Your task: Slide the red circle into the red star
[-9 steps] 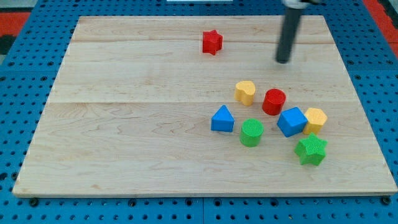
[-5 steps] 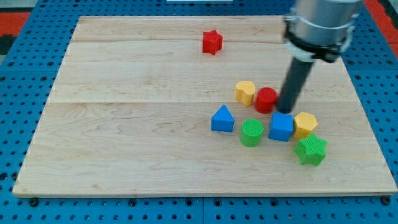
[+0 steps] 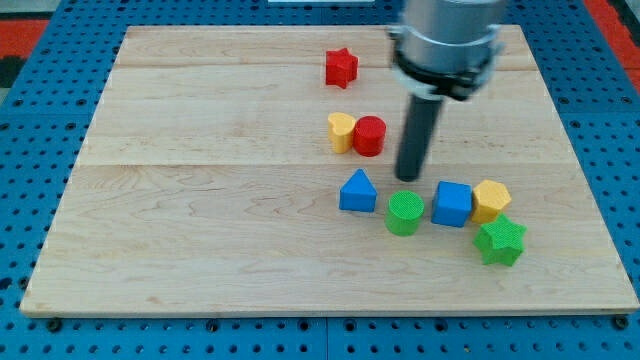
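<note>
The red circle (image 3: 370, 135) lies near the board's middle, touching a yellow block (image 3: 341, 131) on its left. The red star (image 3: 341, 67) sits near the view's top, above and a little left of the circle, well apart from it. My tip (image 3: 408, 177) is at the lower end of the dark rod, to the right of and slightly below the red circle, with a small gap between them. It stands just above the green circle (image 3: 405, 213).
A blue triangle (image 3: 358, 191), a blue cube (image 3: 452, 203), a yellow block (image 3: 492, 200) and a green star (image 3: 500, 241) cluster at the lower right of the wooden board (image 3: 200, 200). Blue pegboard surrounds the board.
My tip swept from the upper right down and left. The red circle and the yellow block beside it slid up and left toward the red star. The blue cube and right yellow block shifted slightly.
</note>
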Controlling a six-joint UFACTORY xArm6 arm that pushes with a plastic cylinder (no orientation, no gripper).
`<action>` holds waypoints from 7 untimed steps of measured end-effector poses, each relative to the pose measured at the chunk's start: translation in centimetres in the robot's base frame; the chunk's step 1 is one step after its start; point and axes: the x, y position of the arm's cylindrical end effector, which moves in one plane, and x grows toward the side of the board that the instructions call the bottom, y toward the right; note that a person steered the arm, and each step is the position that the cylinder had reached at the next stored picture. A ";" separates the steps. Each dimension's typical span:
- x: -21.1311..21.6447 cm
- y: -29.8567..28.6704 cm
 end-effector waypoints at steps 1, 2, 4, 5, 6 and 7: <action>-4.2 -3.2; -8.2 -3.2; -6.4 1.3; -7.0 3.7; -11.4 3.8; -14.4 -1.6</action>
